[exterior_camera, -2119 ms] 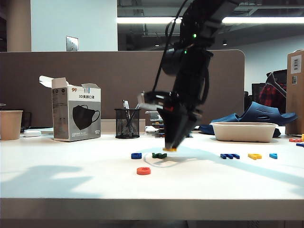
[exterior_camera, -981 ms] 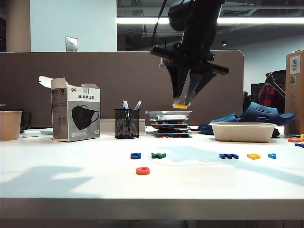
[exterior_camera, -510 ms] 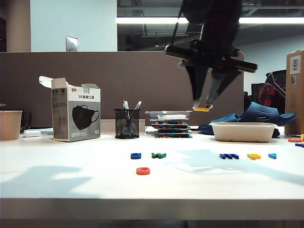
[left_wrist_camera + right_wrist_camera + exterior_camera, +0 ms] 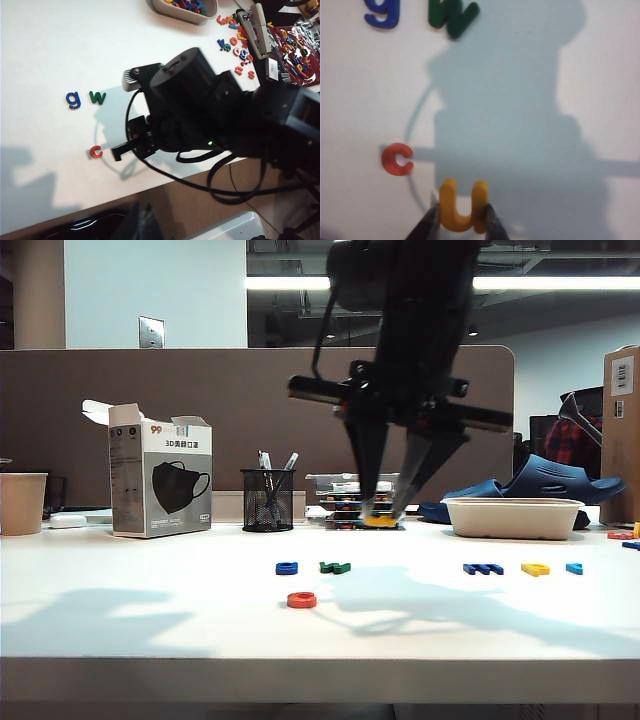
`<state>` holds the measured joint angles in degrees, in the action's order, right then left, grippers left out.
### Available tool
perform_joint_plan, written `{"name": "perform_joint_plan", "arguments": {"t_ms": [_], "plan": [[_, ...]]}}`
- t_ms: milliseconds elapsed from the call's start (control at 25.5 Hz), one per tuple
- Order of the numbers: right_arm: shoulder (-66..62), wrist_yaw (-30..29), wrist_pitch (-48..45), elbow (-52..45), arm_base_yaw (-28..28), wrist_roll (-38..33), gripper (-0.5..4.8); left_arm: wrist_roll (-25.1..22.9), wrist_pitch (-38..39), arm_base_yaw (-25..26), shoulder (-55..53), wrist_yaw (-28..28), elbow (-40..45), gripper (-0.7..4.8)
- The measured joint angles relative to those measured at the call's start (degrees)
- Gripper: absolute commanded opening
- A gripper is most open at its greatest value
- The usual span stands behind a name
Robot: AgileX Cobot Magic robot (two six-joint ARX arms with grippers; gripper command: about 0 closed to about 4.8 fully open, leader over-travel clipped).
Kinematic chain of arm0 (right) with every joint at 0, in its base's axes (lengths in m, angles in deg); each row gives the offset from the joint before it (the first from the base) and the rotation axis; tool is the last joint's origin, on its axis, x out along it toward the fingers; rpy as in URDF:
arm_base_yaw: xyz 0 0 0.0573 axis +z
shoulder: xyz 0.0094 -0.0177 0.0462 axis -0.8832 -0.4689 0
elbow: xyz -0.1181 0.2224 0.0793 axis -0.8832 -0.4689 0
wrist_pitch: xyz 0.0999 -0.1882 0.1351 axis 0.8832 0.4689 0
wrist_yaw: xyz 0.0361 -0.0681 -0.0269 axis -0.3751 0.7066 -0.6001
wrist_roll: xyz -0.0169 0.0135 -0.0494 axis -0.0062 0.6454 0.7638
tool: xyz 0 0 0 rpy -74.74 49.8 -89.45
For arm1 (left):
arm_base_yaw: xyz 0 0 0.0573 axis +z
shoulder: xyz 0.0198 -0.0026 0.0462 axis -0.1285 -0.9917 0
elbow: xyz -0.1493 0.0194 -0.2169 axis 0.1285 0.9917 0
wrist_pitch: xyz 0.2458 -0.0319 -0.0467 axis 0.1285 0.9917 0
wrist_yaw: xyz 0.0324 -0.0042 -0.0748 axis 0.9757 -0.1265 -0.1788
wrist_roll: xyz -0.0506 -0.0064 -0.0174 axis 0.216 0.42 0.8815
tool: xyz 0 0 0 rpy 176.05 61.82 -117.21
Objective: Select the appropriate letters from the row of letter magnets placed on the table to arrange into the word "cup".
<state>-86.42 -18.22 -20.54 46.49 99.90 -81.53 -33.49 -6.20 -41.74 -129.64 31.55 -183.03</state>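
My right gripper (image 4: 381, 517) hangs a little above the table (image 4: 150, 625), shut on the yellow "u" (image 4: 380, 522). In the right wrist view the "u" (image 4: 462, 210) sits pinched between the two dark fingers (image 4: 426, 226). The red-orange "c" (image 4: 301, 600) (image 4: 397, 159) (image 4: 96, 151) lies flat, just left of the "u" as the exterior view shows it. The row behind holds a blue "g" (image 4: 287, 567), a green "w" (image 4: 335, 567), a dark blue letter (image 4: 483, 568), the yellow "p" (image 4: 535, 569) and a light blue letter (image 4: 574, 568). My left gripper (image 4: 144, 220) is a dark blur beyond the table's front edge, fingers together.
A mask box (image 4: 160, 485), a mesh pen holder (image 4: 267, 500) and a paper cup (image 4: 22, 502) stand at the back left. A stack of letter trays (image 4: 355, 508) and a white tray (image 4: 513, 517) stand at the back right. Loose spare letters (image 4: 235, 42) lie near the tray.
My right gripper swung right with the "u" held high, then came back left and sank close to the table beside the "c". The left arm has not moved.
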Motion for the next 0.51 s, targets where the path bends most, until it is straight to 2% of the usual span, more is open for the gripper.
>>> {"name": "perform_joint_plan", "arguments": {"t_ms": [510], "plan": [[-5.4, 2.0, -3.1, -0.5, 2.6, -3.3, 1.03, 0.0, 0.0, 0.0, 0.0, 0.0, 0.0, -0.05]]}}
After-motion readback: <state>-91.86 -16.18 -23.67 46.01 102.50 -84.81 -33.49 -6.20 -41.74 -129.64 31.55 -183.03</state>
